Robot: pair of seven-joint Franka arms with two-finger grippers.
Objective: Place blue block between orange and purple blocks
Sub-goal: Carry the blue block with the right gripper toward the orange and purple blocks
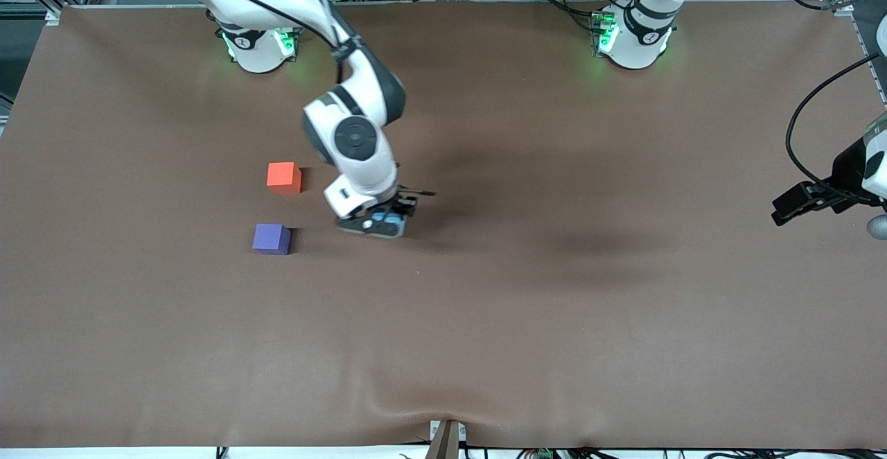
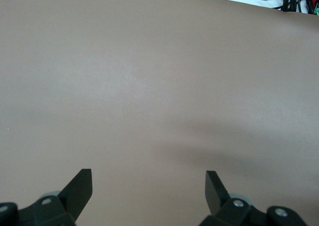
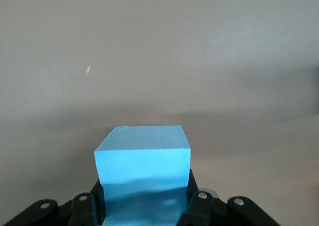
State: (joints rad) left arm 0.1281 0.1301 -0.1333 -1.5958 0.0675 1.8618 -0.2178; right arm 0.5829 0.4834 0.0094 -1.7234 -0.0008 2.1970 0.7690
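Gripping the small light sky-blue matte cube (image 1: 387,222), the right gripper (image 1: 382,224) is lifted well above the brown table cover (image 1: 554,306), fingers clamped on the cube's sides. Front view: bright orange-red matte cube (image 1: 284,177) lies farther from the camera, dark violet-purple matte cube (image 1: 271,238) nearer; the gap between them lies toward the right arm's end of the table from the held cube, roughly level with it. Judgement: a sideways carry that way comes next. Left wrist view: left gripper (image 2: 149,186) spread wide, empty, over bare cover; this arm waits. Right wrist view: blue cube (image 3: 143,166) is pinched between the dark fingers (image 3: 199,206).
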